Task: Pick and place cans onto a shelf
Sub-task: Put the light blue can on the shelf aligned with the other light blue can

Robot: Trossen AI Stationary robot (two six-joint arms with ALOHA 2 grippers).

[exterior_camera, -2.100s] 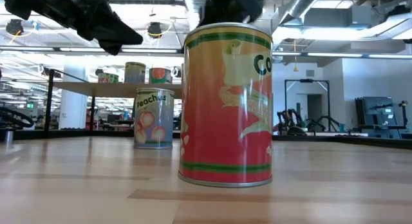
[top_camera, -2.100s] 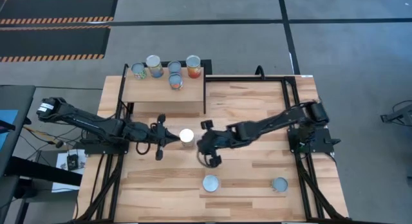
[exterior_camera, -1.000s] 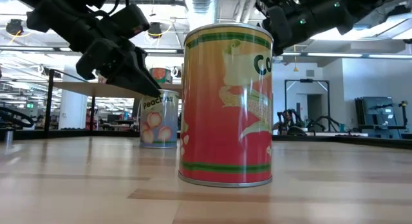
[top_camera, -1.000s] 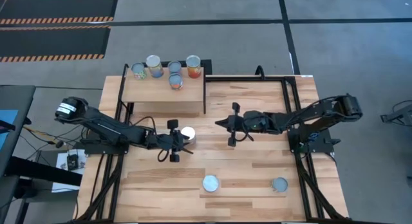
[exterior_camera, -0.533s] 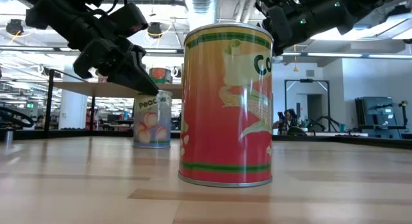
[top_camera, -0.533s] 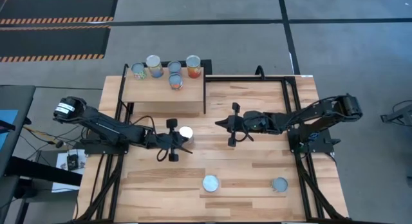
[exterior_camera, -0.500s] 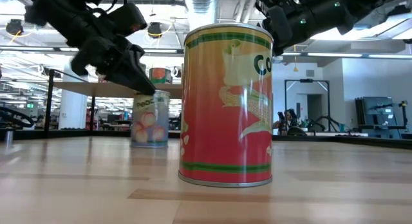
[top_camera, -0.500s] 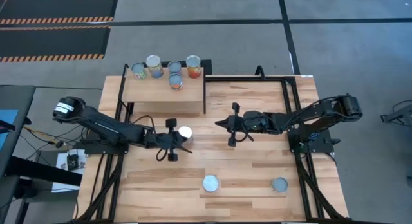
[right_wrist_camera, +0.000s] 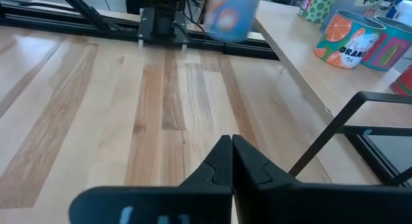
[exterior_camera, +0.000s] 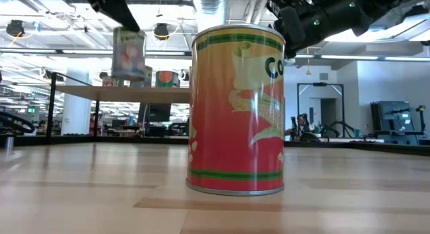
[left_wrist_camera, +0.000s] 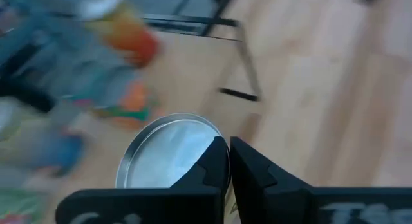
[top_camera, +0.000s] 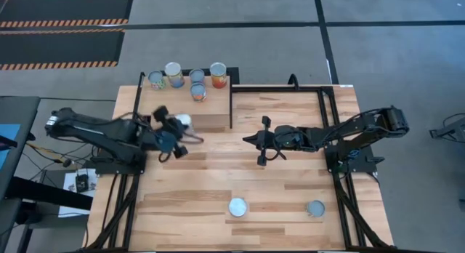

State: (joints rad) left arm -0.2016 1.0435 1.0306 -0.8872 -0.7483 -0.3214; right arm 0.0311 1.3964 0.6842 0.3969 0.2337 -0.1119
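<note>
Above the pale wooden shelf's front edge, left gripper jaws grasp a silver-topped peach-labelled can, risking striking the five shelved cans; right gripper's jaws rest clenched.

Two slim black jointed arms; white marking on left arm's rear joint; black angular claws.

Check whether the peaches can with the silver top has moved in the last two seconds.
Yes. The peaches can has risen off the table, carried by the left gripper toward the pale wooden shelf.
</note>
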